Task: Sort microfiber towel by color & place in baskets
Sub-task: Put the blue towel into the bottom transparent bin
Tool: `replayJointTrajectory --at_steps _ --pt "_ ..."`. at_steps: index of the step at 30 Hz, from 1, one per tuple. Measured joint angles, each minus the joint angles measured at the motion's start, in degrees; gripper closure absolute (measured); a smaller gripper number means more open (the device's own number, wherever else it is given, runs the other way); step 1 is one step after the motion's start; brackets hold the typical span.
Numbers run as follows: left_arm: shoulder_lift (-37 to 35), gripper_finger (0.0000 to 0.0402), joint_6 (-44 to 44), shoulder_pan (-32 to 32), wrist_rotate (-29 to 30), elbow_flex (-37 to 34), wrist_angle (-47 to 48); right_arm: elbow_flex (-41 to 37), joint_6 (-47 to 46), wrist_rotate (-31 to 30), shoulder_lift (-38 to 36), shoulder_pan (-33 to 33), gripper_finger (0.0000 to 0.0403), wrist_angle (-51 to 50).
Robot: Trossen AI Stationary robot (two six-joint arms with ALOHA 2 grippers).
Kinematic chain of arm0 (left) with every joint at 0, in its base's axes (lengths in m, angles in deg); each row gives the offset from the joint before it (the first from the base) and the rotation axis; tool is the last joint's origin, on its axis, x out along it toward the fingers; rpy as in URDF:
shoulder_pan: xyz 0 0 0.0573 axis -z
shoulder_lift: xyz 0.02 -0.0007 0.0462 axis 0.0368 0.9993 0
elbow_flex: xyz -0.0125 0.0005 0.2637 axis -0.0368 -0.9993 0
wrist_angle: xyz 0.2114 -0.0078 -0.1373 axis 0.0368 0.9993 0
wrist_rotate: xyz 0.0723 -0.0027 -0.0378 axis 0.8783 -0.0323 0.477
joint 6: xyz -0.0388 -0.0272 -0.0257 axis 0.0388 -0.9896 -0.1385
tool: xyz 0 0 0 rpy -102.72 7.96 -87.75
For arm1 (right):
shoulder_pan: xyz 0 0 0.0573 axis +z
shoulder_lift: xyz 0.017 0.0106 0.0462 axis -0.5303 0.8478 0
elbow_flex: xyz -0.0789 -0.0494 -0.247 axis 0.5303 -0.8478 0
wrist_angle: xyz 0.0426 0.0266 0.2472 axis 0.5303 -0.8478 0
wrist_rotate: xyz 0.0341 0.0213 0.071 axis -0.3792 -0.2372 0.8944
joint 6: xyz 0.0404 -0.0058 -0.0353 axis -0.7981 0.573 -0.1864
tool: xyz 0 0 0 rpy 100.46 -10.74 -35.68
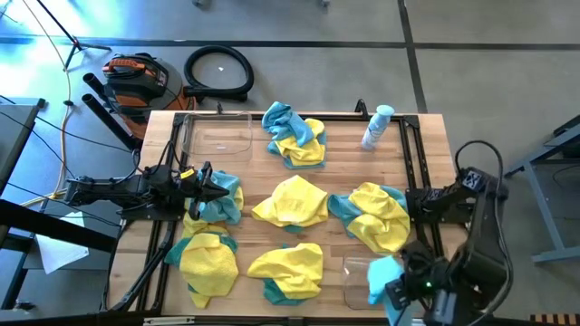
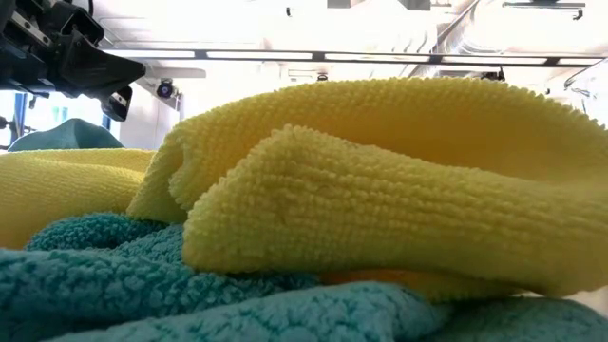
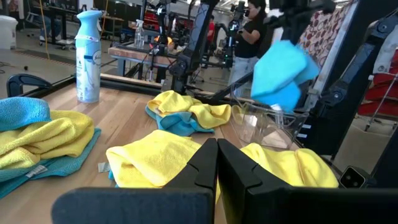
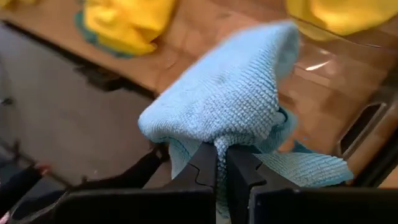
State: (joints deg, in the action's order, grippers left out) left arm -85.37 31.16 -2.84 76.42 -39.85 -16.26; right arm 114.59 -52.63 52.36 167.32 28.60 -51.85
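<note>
The right gripper is seen clamped on a teal towel, a pinch of cloth caught between the closed fingers and the rest bunched beyond them. In the high view this arm is folded back at the table's near right corner, its gripper held with the teal towel over the near bin, a clear basket standing at the near right edge. From the left wrist view the same towel is shown hanging above the bin, clear of its rim.

The left arm is stretched level from the left edge of the table, its gripper shut with nothing between the fingers, beside a teal and yellow heap.

The far bin stands at the far left of the table. Yellow and teal towels are scattered in heaps between the two bins: one at the far middle, one in the centre, one right of centre, and two along the near edge. A spray bottle stands at the far right.
</note>
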Motion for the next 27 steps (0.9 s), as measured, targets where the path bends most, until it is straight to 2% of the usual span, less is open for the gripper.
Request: replayJointTrajectory --at_steps 6,9,13,21,27 --pt "0.0 0.0402 0.0 0.0 0.0 0.0 0.0 -7.9 0.0 0.0 0.0 -2.6 0.0403 0.1" --pt "0.0 0.0401 0.0 0.0 0.0 0.0 0.0 -12.9 0.9 3.2 0.0 -4.0 0.0403 2.6" --pt "0.0 0.0402 0.0 0.0 0.0 0.0 0.0 -20.6 1.6 7.3 0.0 -4.4 0.0403 10.1" --pt "0.0 0.0402 0.0 0.0 0.0 0.0 0.0 -36.0 1.5 7.5 0.0 -4.8 0.0400 27.2" --pt "0.0 0.0402 0.0 0.0 0.0 0.0 0.0 -44.4 2.9 7.5 -0.1 -5.5 0.0376 37.1"
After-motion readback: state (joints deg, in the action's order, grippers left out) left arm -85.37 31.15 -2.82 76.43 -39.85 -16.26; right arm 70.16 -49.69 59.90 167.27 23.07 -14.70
